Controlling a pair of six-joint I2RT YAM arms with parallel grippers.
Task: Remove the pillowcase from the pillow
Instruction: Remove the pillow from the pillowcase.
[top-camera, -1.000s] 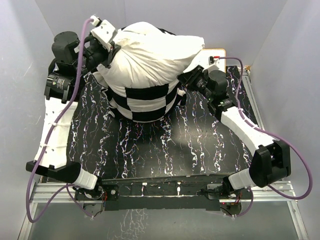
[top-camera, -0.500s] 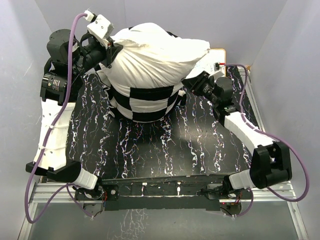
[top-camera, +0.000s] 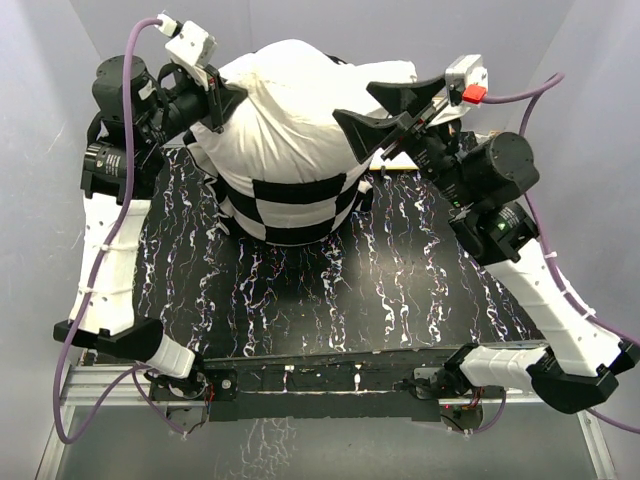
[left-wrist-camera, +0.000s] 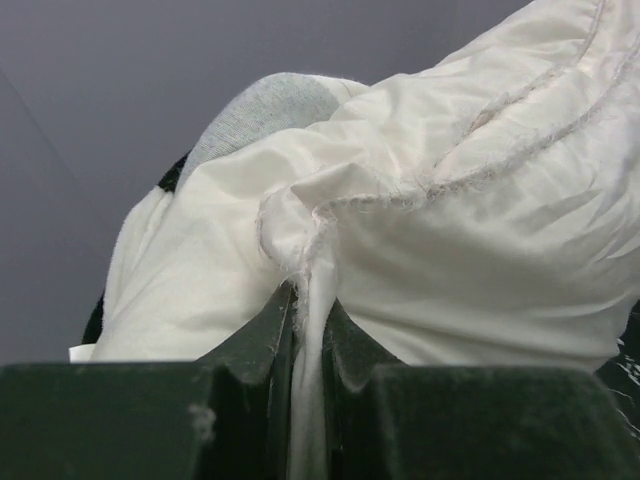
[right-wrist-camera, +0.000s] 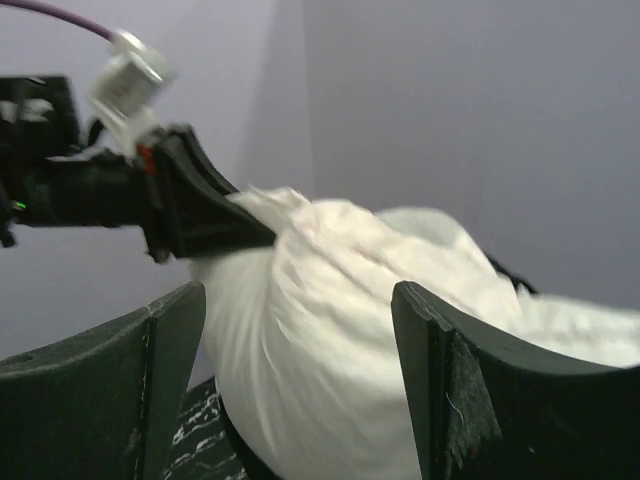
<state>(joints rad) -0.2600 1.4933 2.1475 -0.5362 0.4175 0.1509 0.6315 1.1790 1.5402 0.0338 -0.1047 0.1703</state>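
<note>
Upper centre of the overhead view: the pillow (top-camera: 300, 95) stands bunched up on the counter (top-camera: 300, 290). The checkered pillowcase (top-camera: 290, 205) is bunched into a band around its lower part, and the white top is already bare.

- Left gripper (top-camera: 225, 100), upper left of the frame: clamped on a pinch of the pillow's white seam. The wrist view shows the fold squeezed tight between both fingers (left-wrist-camera: 255, 335), with little fabric in the bite.
- Right gripper (top-camera: 355, 103), upper right: raised above the pillow's right shoulder, jaws spread wide, holding nothing. In its wrist view the pillow fills the gap beyond the fingers.

Doing this step well, as I judge it:
- You need the right gripper on the cover, not the cushion. Bring it down to the checkered band's upper edge on the right side and take plush only.
- Keep the left pinch as the anchor and pull the two apart: cushion up and away, cover down toward the counter.
- Watch that seam hold. It looks thin, and a hard tug could slip it.
- Plush will likely drag on the cushion, so work the band off in stages.

Writing: none readable. No logo or tag on the pillow shows in any view. The red tab (top-camera: 473, 94) on the right wrist carries no legible text.
</note>
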